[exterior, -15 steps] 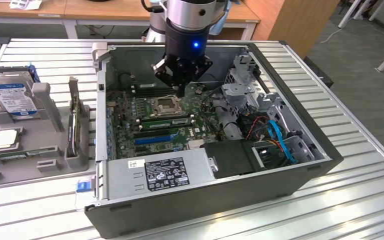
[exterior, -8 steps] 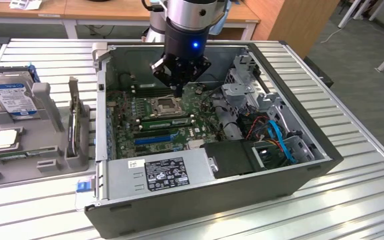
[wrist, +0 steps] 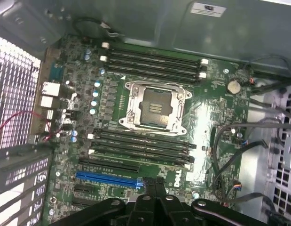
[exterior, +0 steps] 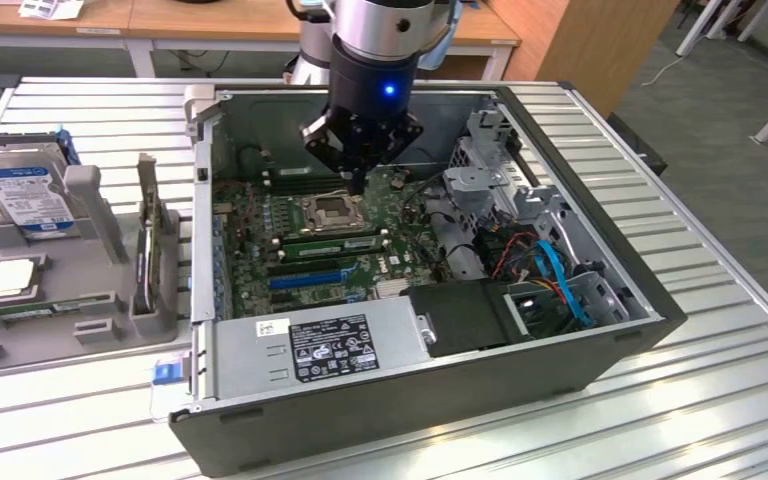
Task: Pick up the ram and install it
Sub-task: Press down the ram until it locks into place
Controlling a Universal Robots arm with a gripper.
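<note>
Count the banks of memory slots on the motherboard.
2. One bank lies between the CPU socket and the case wall; the other bank lies between the socket and the blue slot. The hand hides some board, so more could exist.

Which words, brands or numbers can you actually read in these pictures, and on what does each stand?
"DELL": white letters on the motherboard, seen in the wrist view, turned sideways.
Black label on the power supply: print too small to read.
Blue label on the hard drive: unreadable.
White sticker on the case wall: blurred.
</note>
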